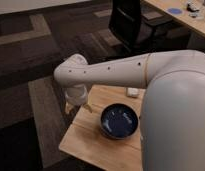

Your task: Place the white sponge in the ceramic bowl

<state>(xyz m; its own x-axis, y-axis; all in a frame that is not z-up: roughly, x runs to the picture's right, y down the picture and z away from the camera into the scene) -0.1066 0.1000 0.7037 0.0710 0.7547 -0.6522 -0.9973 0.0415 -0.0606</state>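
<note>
The ceramic bowl (118,121) is dark navy, glossy and round, and stands upright on the wooden table (88,142), near its middle. Nothing shows inside it. My gripper (79,106) hangs down from the white wrist over the table's far left corner, to the left of the bowl and apart from it. A small white object (132,92) lies at the table's far edge behind the bowl, partly under my arm. I cannot tell whether it is the white sponge. No other sponge-like thing shows.
My white arm (121,72) crosses the view from the right, and its bulk hides the table's right side. A black office chair (128,22) stands behind on dark carpet. A desk (183,15) is at the top right.
</note>
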